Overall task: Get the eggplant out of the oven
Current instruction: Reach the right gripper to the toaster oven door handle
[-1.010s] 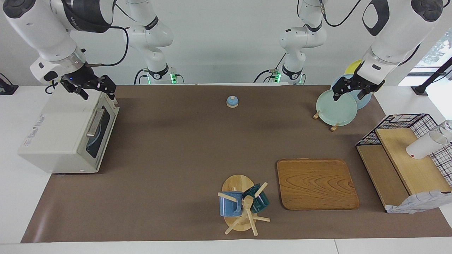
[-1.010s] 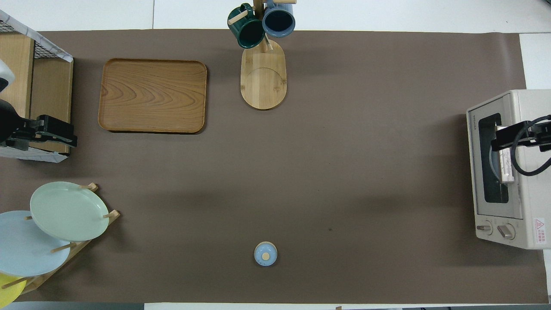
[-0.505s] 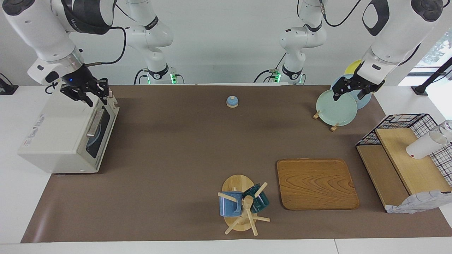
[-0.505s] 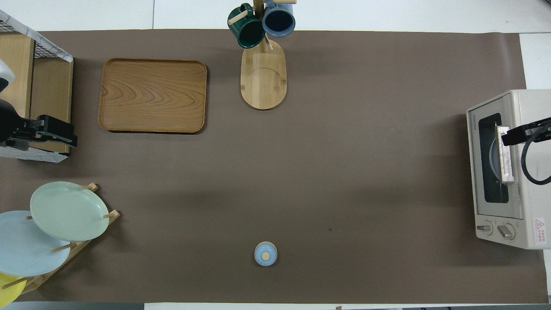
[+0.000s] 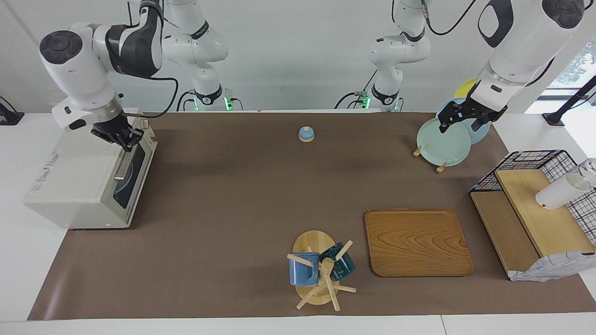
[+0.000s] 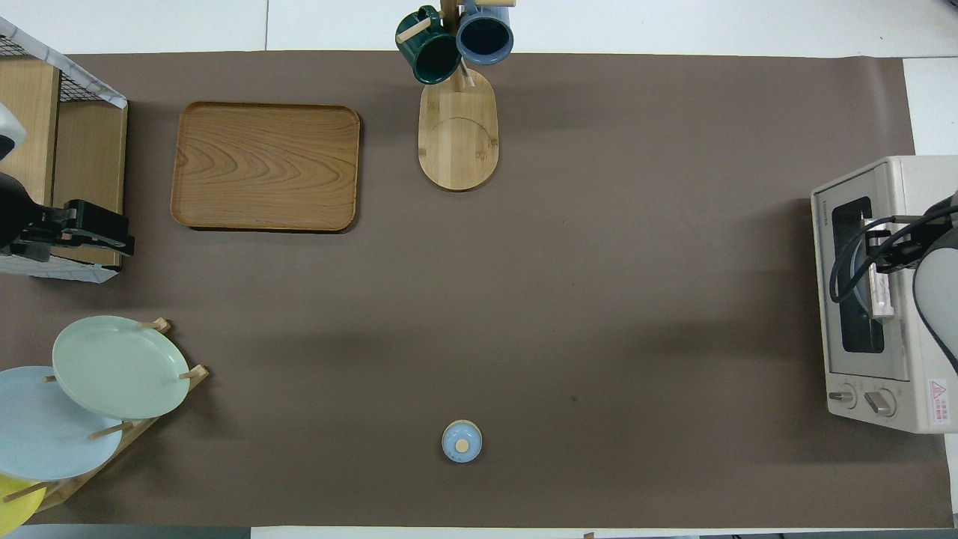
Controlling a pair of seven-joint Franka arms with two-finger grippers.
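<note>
Starting nearest the robots, we log a plate rack (image 5: 440, 167) at the left arm's end of the table. It holds three plates on edge: a yellow plate (image 5: 465, 87), a blue plate (image 5: 482, 132) and a green plate (image 5: 442, 142). The left gripper (image 5: 462, 124) hangs a little farther out than the green plate with its fingers spread apart, holding nothing; this arm waits. A small blue bell (image 5: 306, 134) sits mid-table, about as near the robots as the rack.

At the right arm's end stands the oven (image 5: 74, 181), with its door (image 5: 132, 174) closed. The right gripper (image 5: 126, 139) is down at the handle (image 5: 122, 166), with its fingertips closed together. We cannot tell whether the bar is pinched between them. Through the dark glass we make out a pale blue plate (image 5: 125, 179) inside. The eggplant is not visible to us, so we cannot say where it lies.

Farther out, at the left arm's end, a wire basket (image 5: 521, 160) surrounds a wooden shelf (image 5: 545, 209). A white cup (image 5: 556, 193) lies tipped on its side on that shelf. A checked cloth (image 5: 549, 267) drapes the shelf's farthest corner.

A wooden tray (image 5: 416, 242) lies beside the shelf, toward mid-table. Farthest from the robots is a mug tree (image 5: 316, 242), beside the tray. It carries a blue mug (image 5: 302, 270) and a dark green mug (image 5: 342, 263), both hung on its pegs.
</note>
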